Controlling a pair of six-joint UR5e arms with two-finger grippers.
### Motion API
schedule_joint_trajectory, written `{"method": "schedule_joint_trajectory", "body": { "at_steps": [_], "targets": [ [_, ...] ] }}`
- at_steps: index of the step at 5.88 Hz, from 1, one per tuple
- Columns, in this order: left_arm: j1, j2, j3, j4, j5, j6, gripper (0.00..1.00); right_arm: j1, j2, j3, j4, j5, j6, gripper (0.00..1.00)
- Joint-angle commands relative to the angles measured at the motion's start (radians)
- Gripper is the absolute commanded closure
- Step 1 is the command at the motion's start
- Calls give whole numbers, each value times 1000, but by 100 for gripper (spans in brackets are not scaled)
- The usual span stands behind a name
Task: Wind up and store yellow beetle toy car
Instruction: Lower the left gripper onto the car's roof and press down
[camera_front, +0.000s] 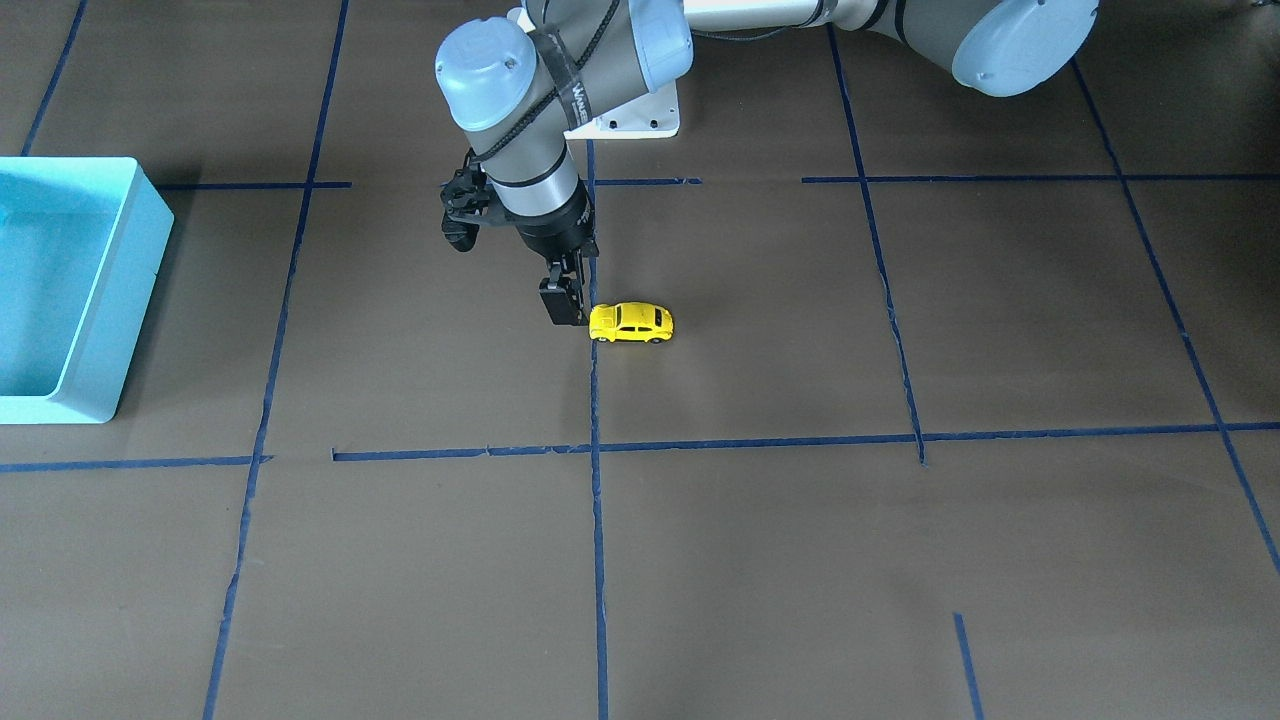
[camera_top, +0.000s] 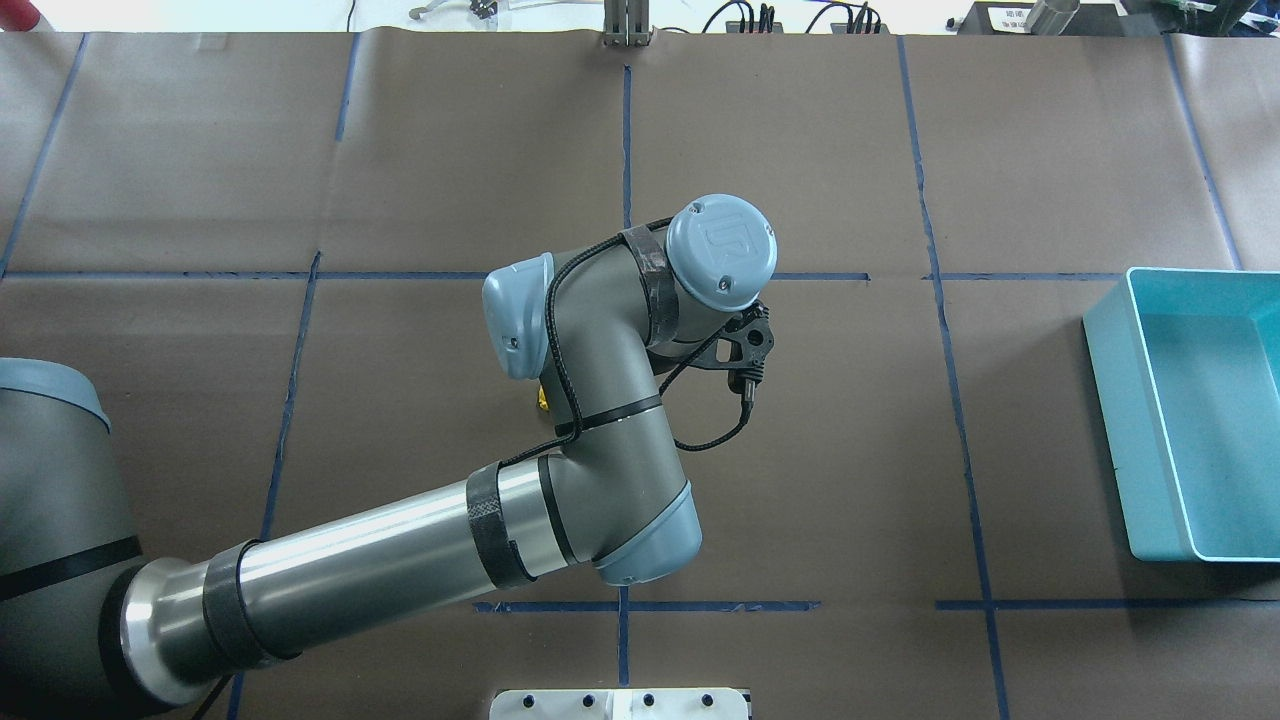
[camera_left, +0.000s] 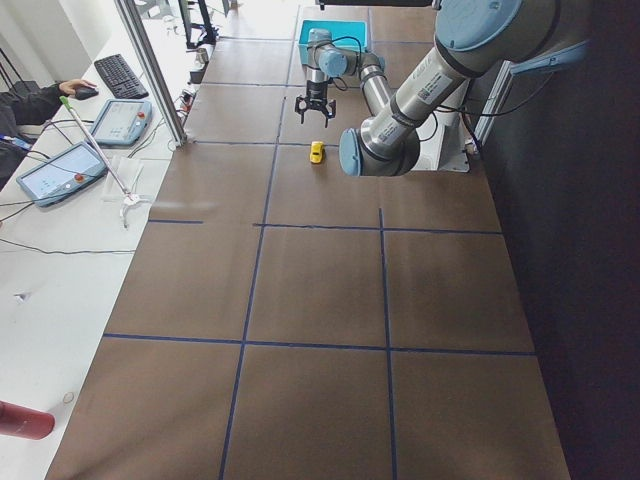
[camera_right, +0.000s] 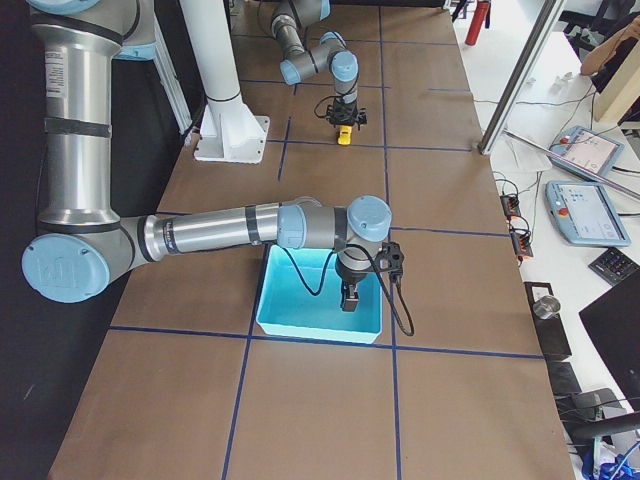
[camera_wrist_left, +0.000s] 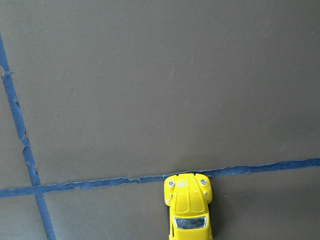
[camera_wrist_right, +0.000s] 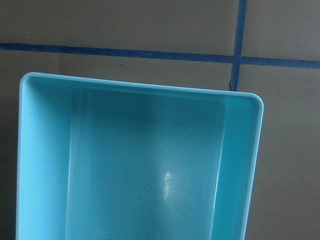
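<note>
The yellow beetle toy car (camera_front: 631, 322) stands free on its wheels mid-table, its end at a blue tape line. My left gripper (camera_front: 566, 315) hangs low just beside that end and holds nothing. Its fingers look open. The left wrist view shows the car (camera_wrist_left: 189, 207) at the bottom edge, nose on the tape. In the overhead view my arm hides all but a yellow sliver of the car (camera_top: 542, 399). My right gripper (camera_right: 347, 300) hovers over the turquoise bin (camera_right: 320, 328); I cannot tell if it is open or shut.
The empty turquoise bin (camera_front: 110, 330) sits at the robot's right end of the table (camera_top: 1115, 430); the right wrist view looks into the bin (camera_wrist_right: 240, 150). Blue tape lines grid the brown table. Operators' tablets and cables lie beyond the far edge.
</note>
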Motion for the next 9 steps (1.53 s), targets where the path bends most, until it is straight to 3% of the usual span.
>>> {"method": "schedule_joint_trajectory", "body": {
  "at_steps": [1,8,9],
  "targets": [
    [8,32,17,-42,-1,-40,0,1,1,0,0,-1,0,0],
    [19,43,93,-145,-3,-45,0,1,0,-3,0,-1,-2,0],
    [24,43,93,-146,-4,-47,8,1,0,-2,0,-1,0,0]
  ]
}}
